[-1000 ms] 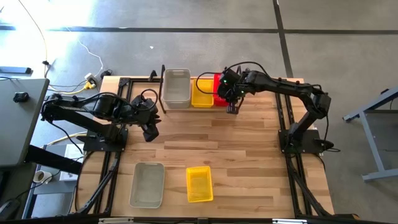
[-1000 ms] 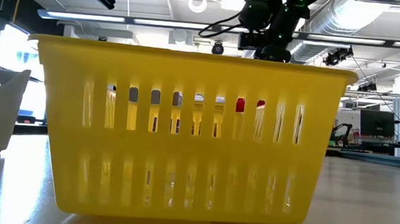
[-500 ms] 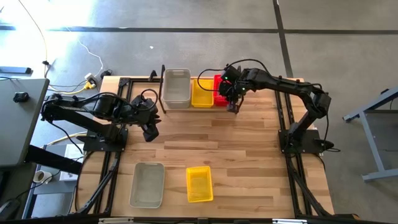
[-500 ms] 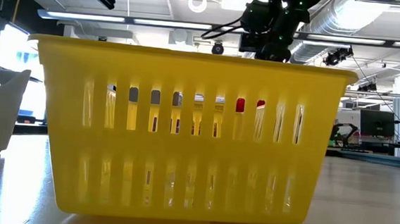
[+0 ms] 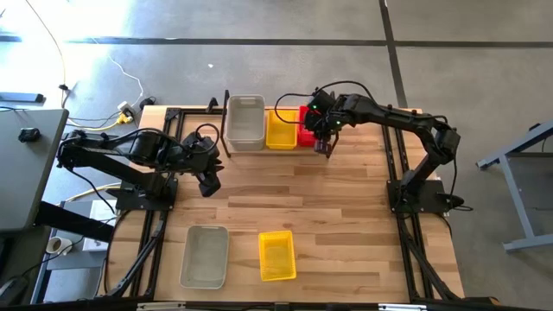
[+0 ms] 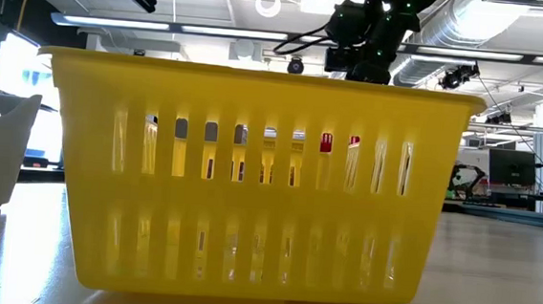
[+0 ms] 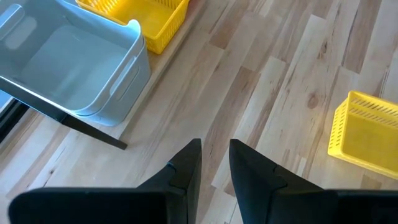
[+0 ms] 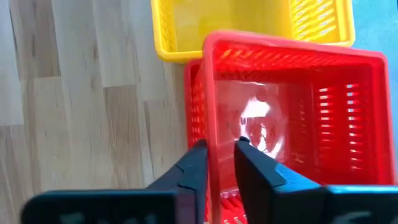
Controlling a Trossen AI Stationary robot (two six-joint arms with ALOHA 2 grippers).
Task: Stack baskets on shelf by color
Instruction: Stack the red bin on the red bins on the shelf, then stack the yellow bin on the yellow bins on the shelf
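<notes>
Three stacks sit side by side on the black-rod shelf [image 5: 224,138] at the table's far edge: grey baskets [image 5: 245,121], yellow baskets [image 5: 281,128] and red baskets [image 5: 306,123]. My right gripper [image 5: 322,145] is at the near side of the red stack, opening on the top red basket [image 8: 292,99], which sits slightly offset in a lower red basket [image 8: 194,106]. My left gripper [image 5: 209,185] hangs open over bare table at the left, touching nothing. A loose grey basket [image 5: 205,256] and a loose yellow basket [image 5: 276,255] stand on their bottoms near the table's near edge. My right gripper is letting go of the top red basket's near end wall at its rim [image 8: 211,134], one finger [image 8: 198,165] outside and one finger [image 8: 252,165] inside. The fingers come from above, slanting from the near side. The basket sits upright in the lower red basket.
Bare wood lies between the shelf and the two loose baskets. Black arm-mount frames [image 5: 155,250] run along the left and right table edges. In the low view the loose yellow basket [image 6: 250,179] fills the front, hiding most of the shelf.
My right gripper has moved a little toward the table's far edge, over the red stack, with the red basket still between its fingers. My left arm and the loose baskets have kept still.
</notes>
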